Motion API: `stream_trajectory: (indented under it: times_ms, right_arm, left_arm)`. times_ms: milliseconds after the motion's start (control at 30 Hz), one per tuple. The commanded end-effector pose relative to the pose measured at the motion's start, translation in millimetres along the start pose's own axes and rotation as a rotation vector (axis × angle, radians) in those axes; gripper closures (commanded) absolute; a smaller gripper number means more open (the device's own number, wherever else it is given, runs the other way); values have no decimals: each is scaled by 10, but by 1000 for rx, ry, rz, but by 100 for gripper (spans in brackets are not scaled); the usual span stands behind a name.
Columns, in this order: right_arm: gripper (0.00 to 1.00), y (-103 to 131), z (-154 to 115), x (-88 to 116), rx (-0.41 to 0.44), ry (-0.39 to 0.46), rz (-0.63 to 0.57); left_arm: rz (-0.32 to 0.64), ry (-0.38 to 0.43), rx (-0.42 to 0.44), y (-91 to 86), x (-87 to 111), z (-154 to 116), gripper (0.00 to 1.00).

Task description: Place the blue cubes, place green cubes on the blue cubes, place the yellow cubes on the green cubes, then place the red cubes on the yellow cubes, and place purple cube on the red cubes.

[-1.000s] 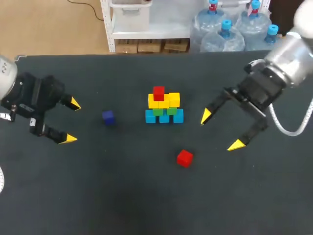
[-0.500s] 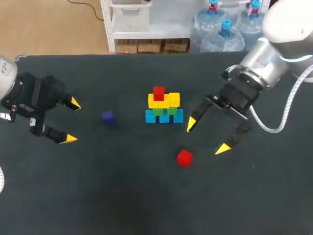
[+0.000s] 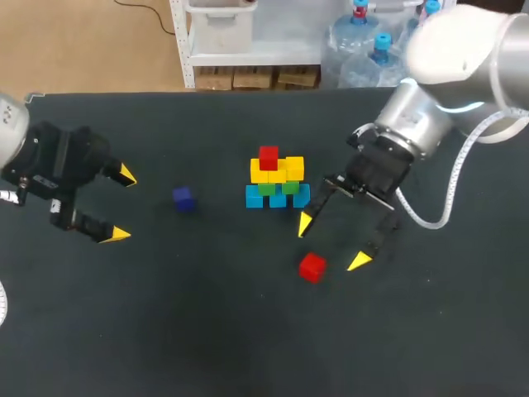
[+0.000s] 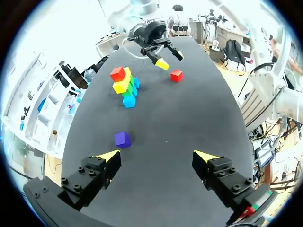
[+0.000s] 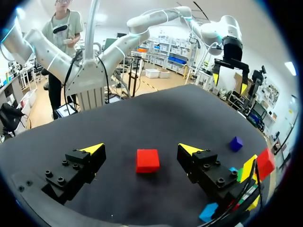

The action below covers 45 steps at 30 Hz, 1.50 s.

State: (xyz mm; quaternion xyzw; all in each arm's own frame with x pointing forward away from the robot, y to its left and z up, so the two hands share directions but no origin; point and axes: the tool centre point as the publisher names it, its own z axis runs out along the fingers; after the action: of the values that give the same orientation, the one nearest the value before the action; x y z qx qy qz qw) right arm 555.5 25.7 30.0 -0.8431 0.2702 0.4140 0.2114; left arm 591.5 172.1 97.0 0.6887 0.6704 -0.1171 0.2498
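A cube stack (image 3: 277, 183) stands mid-table: blue cubes at the bottom, green above, yellow above those, one red cube (image 3: 268, 156) on top. A loose red cube (image 3: 312, 267) lies in front of the stack, just ahead of and between the fingers of my open right gripper (image 3: 331, 243), untouched; it shows as the red cube (image 5: 147, 160) in the right wrist view. The purple cube (image 3: 183, 198) lies left of the stack. My left gripper (image 3: 121, 204) stands open at the left, with the purple cube (image 4: 122, 139) ahead of it.
The dark table (image 3: 207, 331) has free room in front and at the far left. My right arm's white cable (image 3: 450, 194) loops beside its wrist. In the left wrist view the stack (image 4: 125, 86) and my right gripper (image 4: 163, 54) lie far ahead.
My right arm has swung left and toward the front, bringing its open gripper down toward the loose red cube. The left arm and all cubes have stayed in place.
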Motion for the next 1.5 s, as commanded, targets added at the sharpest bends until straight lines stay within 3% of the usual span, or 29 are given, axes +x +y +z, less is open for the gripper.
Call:
stream_trajectory:
  times_ms: [33, 400, 500, 533, 567, 1300, 1500]
  right_arm:
    - [0, -45, 43, 88, -16, -18, 2]
    - [0, -54, 176, 151, -39, -39, -9]
    - [15, -54, 191, 165, -41, -45, -7]
    - [48, -54, 193, 168, -41, -47, -6]
    - [53, -54, 195, 170, -41, -48, -5]
    - [56, -46, 230, 177, -57, -55, -6]
    - [81, -45, 240, 187, -45, -65, -2]
  left_arm:
    - [4, -8, -2, -3, 21, 2, 0]
    - [4, -8, -2, -3, 21, 2, 0]
    - [4, -8, -2, -3, 21, 2, 0]
    - [4, -8, -2, -3, 21, 2, 0]
    - [4, -8, -2, -3, 21, 2, 0]
    - [4, -8, -2, -3, 21, 2, 0]
    - [4, -8, -2, -3, 21, 2, 0]
